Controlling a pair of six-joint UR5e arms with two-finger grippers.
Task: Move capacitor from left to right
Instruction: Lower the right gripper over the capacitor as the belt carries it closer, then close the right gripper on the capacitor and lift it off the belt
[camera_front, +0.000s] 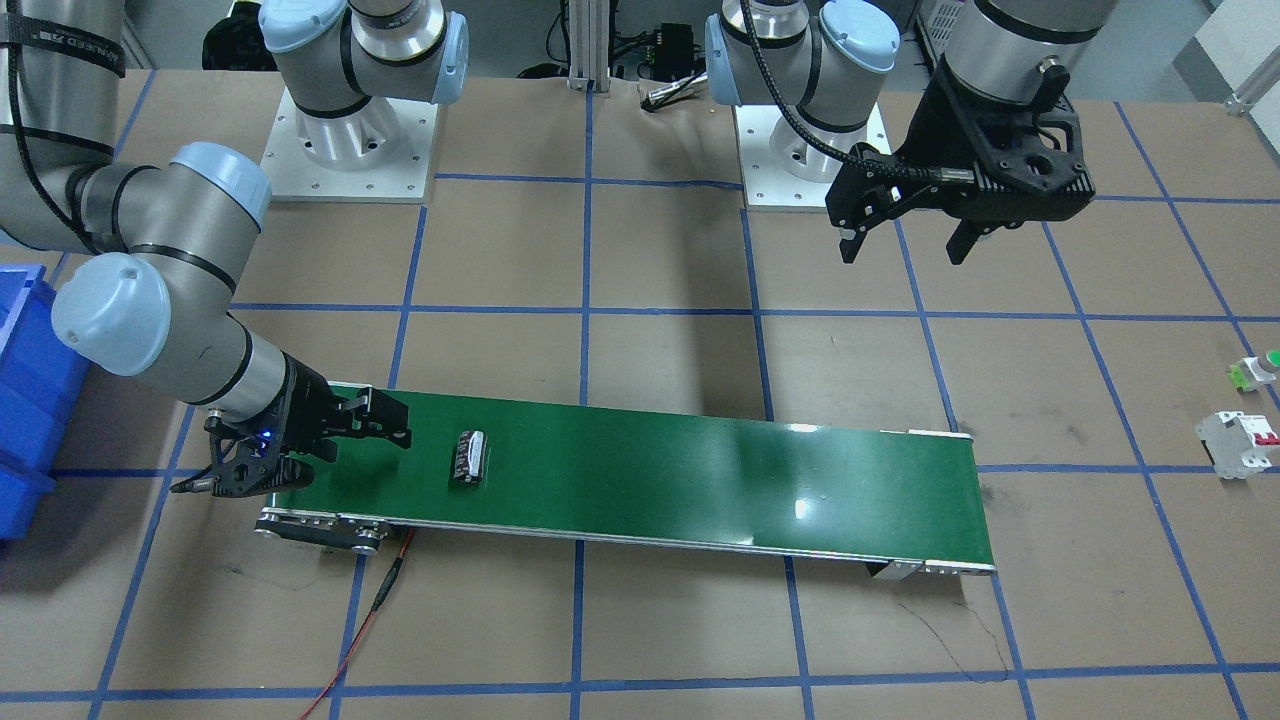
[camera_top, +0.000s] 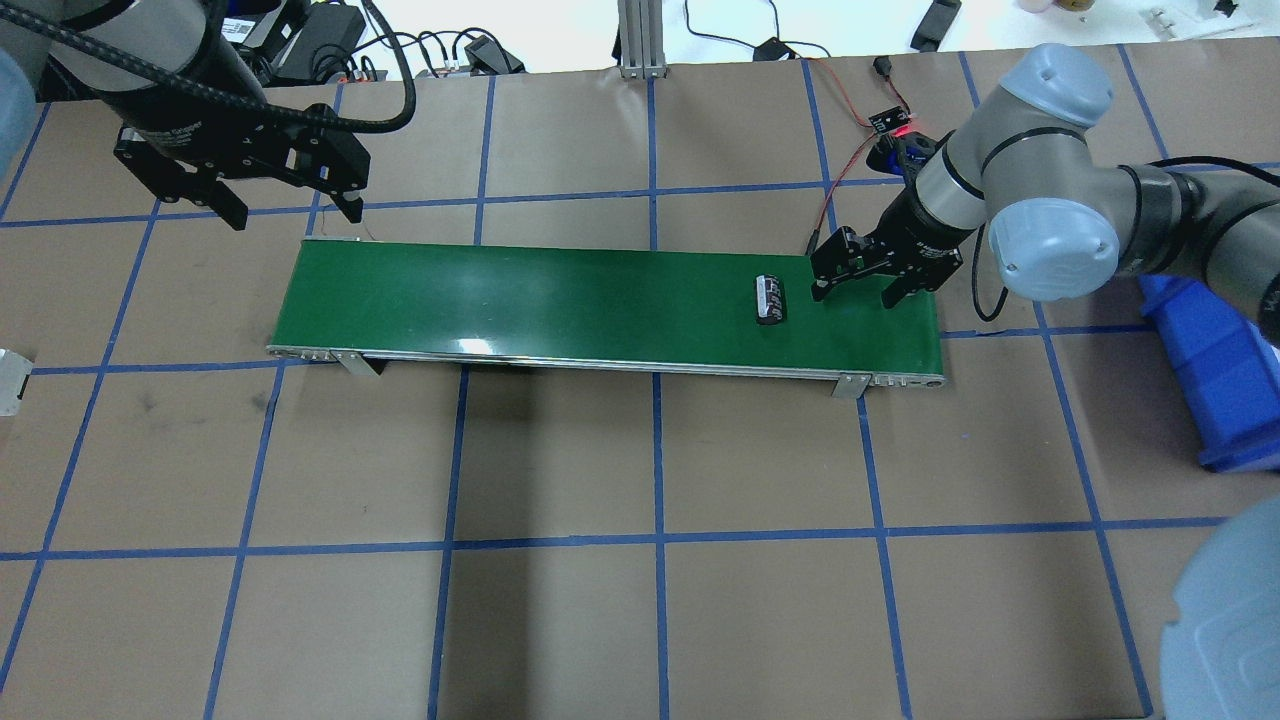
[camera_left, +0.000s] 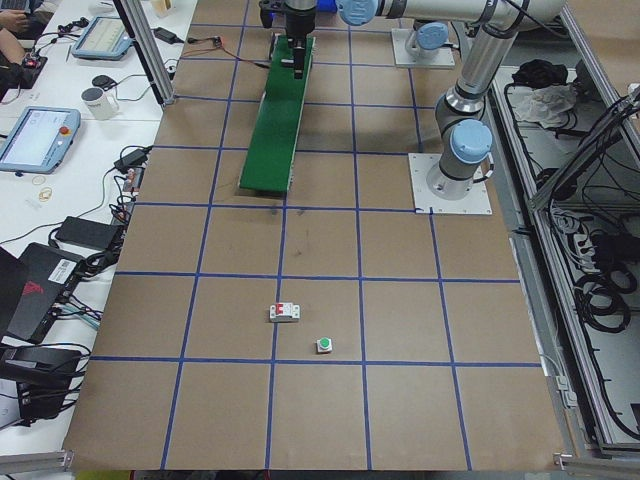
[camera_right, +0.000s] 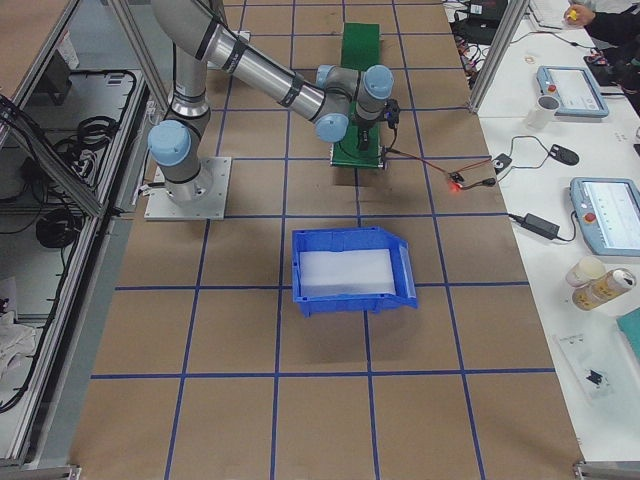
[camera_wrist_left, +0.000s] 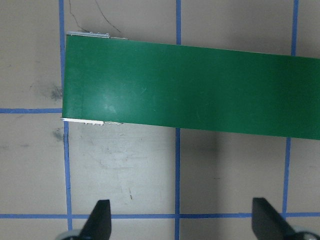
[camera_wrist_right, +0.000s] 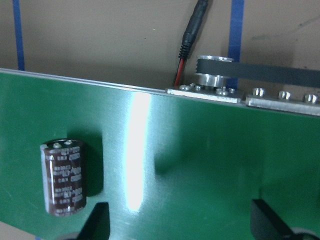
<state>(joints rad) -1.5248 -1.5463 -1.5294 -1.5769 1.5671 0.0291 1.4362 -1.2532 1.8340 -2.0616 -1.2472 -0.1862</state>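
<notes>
The capacitor (camera_front: 470, 457), a small dark cylinder with whitish markings, lies on its side on the green belt (camera_front: 700, 470), near the belt's end on my right side. It also shows in the overhead view (camera_top: 770, 299) and the right wrist view (camera_wrist_right: 64, 177). My right gripper (camera_top: 855, 293) is open and empty, low over that belt end, a short way beyond the capacitor and not touching it. My left gripper (camera_top: 297, 215) is open and empty, held high near the belt's other end; its wrist view shows only bare belt (camera_wrist_left: 190, 90) and tabletop.
A blue bin (camera_top: 1210, 370) stands on the table beyond the right arm. A white circuit breaker (camera_front: 1238, 443) and a white-and-green push button (camera_front: 1258, 370) lie past the belt's left end. A red cable (camera_front: 370, 610) runs from the belt's motor end.
</notes>
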